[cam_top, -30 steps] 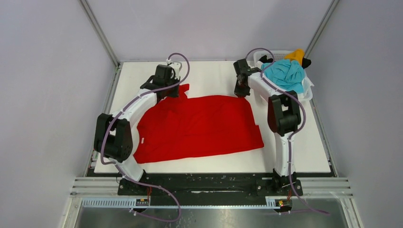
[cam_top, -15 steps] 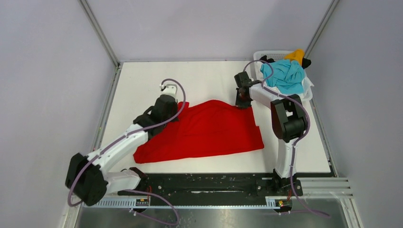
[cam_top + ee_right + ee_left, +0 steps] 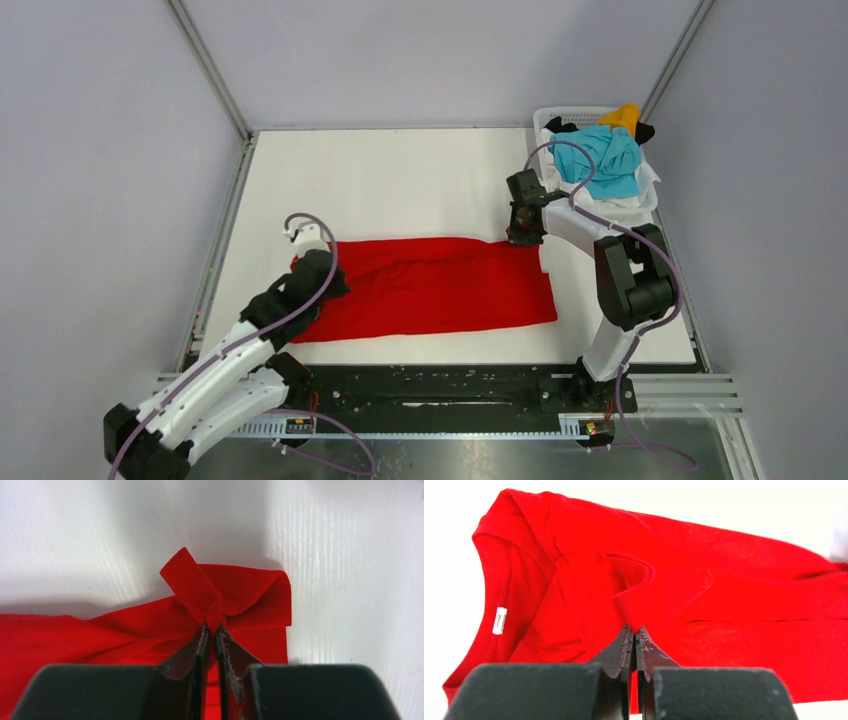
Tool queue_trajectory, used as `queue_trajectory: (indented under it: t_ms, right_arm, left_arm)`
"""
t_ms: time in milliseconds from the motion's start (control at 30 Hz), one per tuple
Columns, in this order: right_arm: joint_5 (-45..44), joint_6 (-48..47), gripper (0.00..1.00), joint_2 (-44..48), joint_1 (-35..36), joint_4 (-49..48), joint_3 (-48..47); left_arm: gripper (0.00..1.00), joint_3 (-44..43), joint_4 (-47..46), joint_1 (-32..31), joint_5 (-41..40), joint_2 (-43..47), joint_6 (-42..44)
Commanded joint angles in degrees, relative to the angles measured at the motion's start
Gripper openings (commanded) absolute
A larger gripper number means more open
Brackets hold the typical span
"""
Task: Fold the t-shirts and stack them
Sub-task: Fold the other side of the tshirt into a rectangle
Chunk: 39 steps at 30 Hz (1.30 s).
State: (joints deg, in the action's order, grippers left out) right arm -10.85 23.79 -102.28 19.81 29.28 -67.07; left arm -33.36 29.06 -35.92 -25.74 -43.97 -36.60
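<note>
The red t-shirt (image 3: 430, 285) lies on the white table as a long band, its far edge drawn toward me over the rest. My left gripper (image 3: 318, 270) is shut on the shirt's left end; the left wrist view shows its jaws pinching a red fold (image 3: 635, 628) near the collar and a white label (image 3: 499, 620). My right gripper (image 3: 524, 233) is shut on the shirt's far right corner; the right wrist view shows the pinched corner (image 3: 212, 617). Turquoise (image 3: 600, 158), yellow-orange (image 3: 627, 114) and black (image 3: 560, 125) shirts lie heaped in the basket.
The white plastic basket (image 3: 648, 195) stands at the table's far right corner, close behind my right arm. The white table (image 3: 400, 180) reaches back to the grey walls. A black rail (image 3: 440, 385) runs along the near edge.
Both grippers have pulled the shirt's far edge toward me, folding the broad red sheet into a narrower band. The left arm has swung far back toward its base; the right moved less.
</note>
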Motion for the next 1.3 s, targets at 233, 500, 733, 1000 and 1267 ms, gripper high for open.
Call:
queue_trajectory:
  t_ms: [233, 500, 733, 1000, 1267]
  right_arm:
    - [1.4, 1.5, 0.19, 11.0, 0.5, 0.0, 6.1]
    - [3.6, 5.3, 0.24, 14.0, 0.6, 0.3, 14.3]
    - [3.4, 8.0, 0.64, 22.8, 0.6, 4.6, 21.2]
    - [-2.3, 7.4, 1.0, 34.7, 0.6, 4.9, 20.7]
    - [14.1, 7.2, 1.0, 26.4, 0.6, -5.2, 14.8]
  left_arm:
    - [0.0, 2.4, 6.0, -0.4, -0.3, 6.2, -11.0]
    - [0.13, 5.2, 12.2, -1.1, 4.8, 7.3, -19.6]
    - [0.64, 9.3, 17.1, -2.8, 17.2, 12.2, -28.3]
    - [0.99, -8.5, 22.7, -3.7, 12.5, 11.3, -20.4]
    - [0.99, -14.5, 12.0, -3.4, 2.9, -5.8, -10.4]
